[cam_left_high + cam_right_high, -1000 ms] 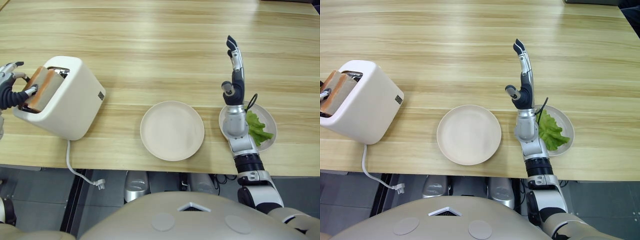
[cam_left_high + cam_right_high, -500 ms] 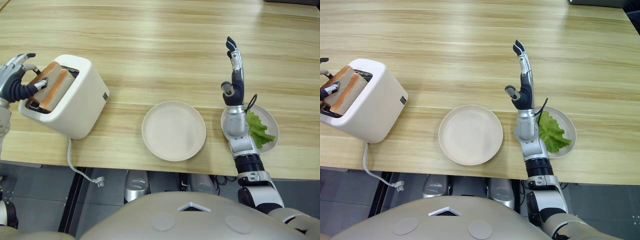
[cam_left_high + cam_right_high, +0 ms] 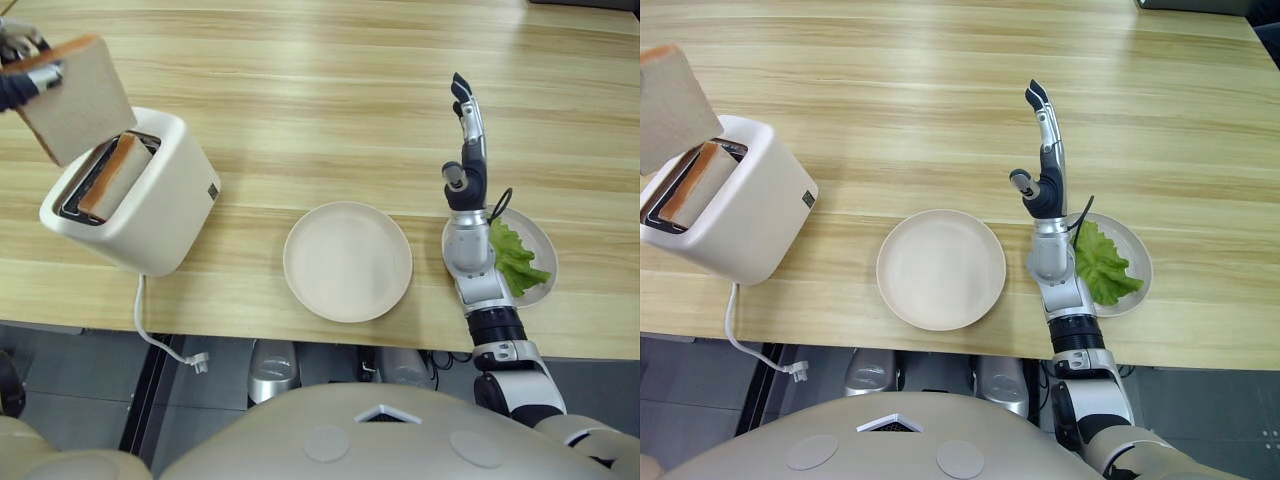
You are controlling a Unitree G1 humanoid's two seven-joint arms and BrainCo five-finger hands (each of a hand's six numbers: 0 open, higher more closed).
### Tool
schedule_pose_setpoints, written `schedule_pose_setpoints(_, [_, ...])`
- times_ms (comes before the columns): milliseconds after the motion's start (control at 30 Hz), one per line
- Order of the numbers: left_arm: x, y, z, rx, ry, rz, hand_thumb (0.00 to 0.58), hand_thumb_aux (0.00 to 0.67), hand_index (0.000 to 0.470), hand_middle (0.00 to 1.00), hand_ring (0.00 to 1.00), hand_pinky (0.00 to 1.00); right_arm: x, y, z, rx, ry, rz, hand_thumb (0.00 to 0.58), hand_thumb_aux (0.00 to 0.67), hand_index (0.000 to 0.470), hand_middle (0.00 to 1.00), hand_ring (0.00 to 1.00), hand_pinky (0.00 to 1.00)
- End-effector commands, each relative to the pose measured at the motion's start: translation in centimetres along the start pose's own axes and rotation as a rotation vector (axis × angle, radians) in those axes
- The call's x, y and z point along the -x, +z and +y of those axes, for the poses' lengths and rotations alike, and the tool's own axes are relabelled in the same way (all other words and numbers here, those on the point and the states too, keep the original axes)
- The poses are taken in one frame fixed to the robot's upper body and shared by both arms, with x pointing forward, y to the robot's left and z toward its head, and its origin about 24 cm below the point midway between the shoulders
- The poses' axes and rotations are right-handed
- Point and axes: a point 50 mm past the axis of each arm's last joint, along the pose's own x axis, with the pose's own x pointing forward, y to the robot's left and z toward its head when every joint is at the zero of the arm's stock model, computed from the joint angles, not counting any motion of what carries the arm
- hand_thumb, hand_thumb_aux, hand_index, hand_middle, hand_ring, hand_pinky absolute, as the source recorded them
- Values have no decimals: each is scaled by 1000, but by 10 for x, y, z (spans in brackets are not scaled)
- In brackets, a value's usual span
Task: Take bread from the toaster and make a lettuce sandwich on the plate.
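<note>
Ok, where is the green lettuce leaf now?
In the left eye view, the green lettuce leaf lies on the small round plate at the near right edge of the wooden table, right of the larger beige plate.

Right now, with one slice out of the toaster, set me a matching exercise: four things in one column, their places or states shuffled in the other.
Things:
1 held bread slice
2 other bread slice
3 lettuce
4 big plate

Places or states:
A bare, nothing on it
B in the small dish beside the right hand
C in the left hand, raised above the toaster
D standing in a toaster slot

Pairs: 1-C, 2-D, 3-B, 4-A
</note>
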Motion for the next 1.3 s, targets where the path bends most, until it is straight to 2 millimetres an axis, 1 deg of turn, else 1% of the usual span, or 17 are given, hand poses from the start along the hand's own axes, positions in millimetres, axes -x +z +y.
schedule_pose_setpoints(33, [-13,18,14,99,-10,-77,580,670,460,1000,1000,1000,-6,6,-15,24,-9,-28,0,0,0,0,0,0])
schedule_pose_setpoints(100, [-22,34,19,199,-10,-151,580,670,460,1000,1000,1000,-9,9,-25,96,23,-56,0,0,0,0,0,0])
schedule_pose_setpoints(133, [-25,44,19,252,-21,-192,580,670,460,1000,1000,1000,-10,9,-31,133,42,-63,0,0,0,0,0,0])
schedule_pose_setpoints(167, [-28,52,16,298,-37,-229,580,670,460,1000,1000,1000,-10,8,-36,170,63,-65,0,0,0,0,0,0])
schedule_pose_setpoints(233, [-31,71,4,387,-94,-301,580,670,460,1000,1000,1000,-9,5,-50,256,116,-58,0,0,0,0,0,0])
schedule_pose_setpoints(367, [-31,113,-33,545,-240,-421,580,670,460,1000,1000,1000,-5,-5,-80,441,233,-17,0,0,0,0,0,0])
schedule_pose_setpoints(467, [-28,140,-63,639,-352,-482,580,670,460,1000,1000,1000,5,-14,-101,579,329,35,0,0,0,0,0,0])
schedule_pose_setpoints(500, [-27,149,-76,671,-399,-502,580,670,460,1000,1000,1000,11,-19,-110,641,371,60,0,0,0,0,0,0])
schedule_pose_setpoints(567, [-23,164,-98,725,-477,-531,580,670,460,1000,1000,1000,21,-26,-127,740,438,111,0,0,0,0,0,0])
schedule_pose_setpoints(667, [-19,180,-124,765,-556,-550,580,670,460,1000,1000,1000,35,-37,-146,810,494,192,0,0,0,0,0,0])
schedule_pose_setpoints(700, [-18,185,-134,783,-589,-553,580,670,460,1000,1000,1000,44,-43,-152,833,524,230,0,0,0,0,0,0])
schedule_pose_setpoints(833, [-15,201,-169,844,-685,-548,580,670,460,1000,1000,1000,75,-60,-161,949,664,298,0,0,0,0,0,0])
schedule_pose_setpoints(933, [-11,208,-195,870,-746,-534,580,670,460,1000,1000,1000,92,-69,-165,1006,728,317,0,0,0,0,0,0])
schedule_pose_setpoints(1100, [-1,218,-235,893,-847,-507,580,670,460,1000,1000,1000,110,-79,-168,1078,793,321,0,0,0,0,0,0])
schedule_pose_setpoints(1200, [6,219,-257,894,-907,-478,580,670,460,1000,1000,1000,117,-82,-167,1121,837,298,0,0,0,0,0,0])
schedule_pose_setpoints(1300, [12,217,-274,874,-959,-454,580,670,460,1000,1000,1000,120,-86,-168,1146,852,287,0,0,0,0,0,0])
